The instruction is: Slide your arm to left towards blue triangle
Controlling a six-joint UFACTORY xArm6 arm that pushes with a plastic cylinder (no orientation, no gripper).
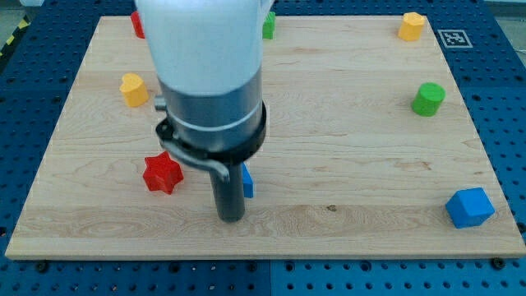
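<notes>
The wooden board [345, 164] is pale tan with fine grain. It rests on a blue perforated surface [505, 99]. Block colours:
- red star [162, 173];
- blue block [247, 182], mostly hidden;
- blue cube [470, 207];
- green cylinder [427, 99];
- yellow block [133, 89];
- orange-yellow block [412, 25];
- red block [136, 24] and green block [269, 25], both partly hidden.

The arm is white above, dark grey below; my tip [230, 219] is dark. A black-and-white marker [454, 38] sits off the far right corner.

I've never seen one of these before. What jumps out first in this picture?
The big white and grey arm fills the view's top middle. My tip touches the wooden board, hiding most of a blue block, with a red star block to its left. Small yellow, green and blue blocks dot the board's edges.
</notes>
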